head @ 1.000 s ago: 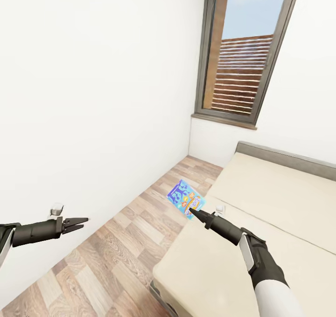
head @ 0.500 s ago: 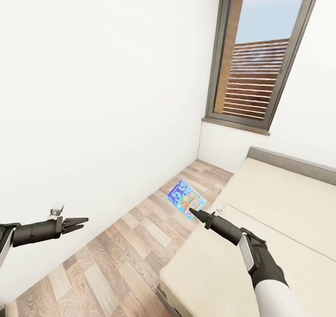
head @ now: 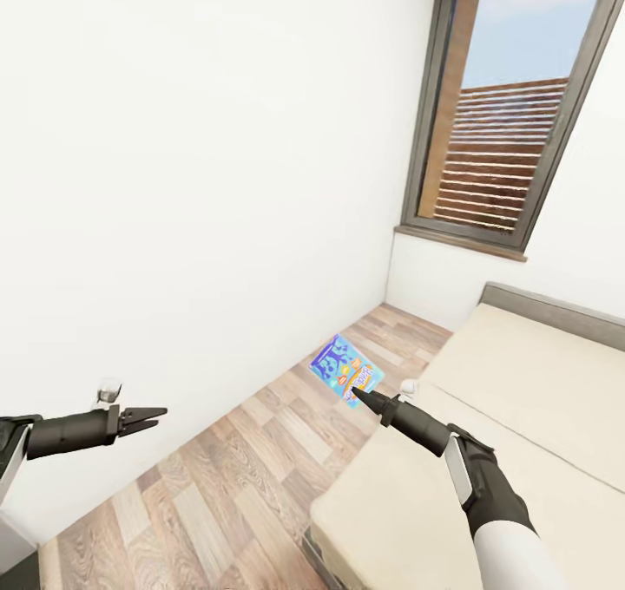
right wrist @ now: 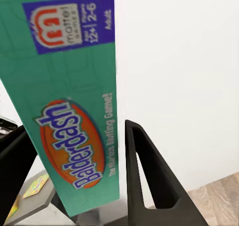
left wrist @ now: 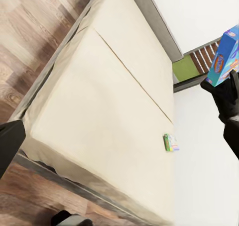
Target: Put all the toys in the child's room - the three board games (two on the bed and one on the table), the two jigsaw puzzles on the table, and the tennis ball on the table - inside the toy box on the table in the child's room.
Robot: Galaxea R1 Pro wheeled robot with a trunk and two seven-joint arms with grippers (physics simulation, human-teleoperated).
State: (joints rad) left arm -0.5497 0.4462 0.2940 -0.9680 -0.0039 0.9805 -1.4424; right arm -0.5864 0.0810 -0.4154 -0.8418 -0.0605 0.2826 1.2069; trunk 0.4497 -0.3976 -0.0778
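We see the bed (head: 521, 382), a broad low slab with a smooth beige mattress and dark grey frame, lying under and beyond our right gripper (head: 354, 392). Wood-grain plank floor (head: 217, 477) runs between our two arms, along a plain white wall (head: 191, 182). The right gripper's black fingers are clamped on the blue board game (head: 346, 370), a thin flat glossy box held out past the mattress edge. Our left gripper (head: 161, 414) hangs empty, its pointed fingers wide open. A small green-edged board game (left wrist: 171, 142) lies flat on the mattress, well apart from both.
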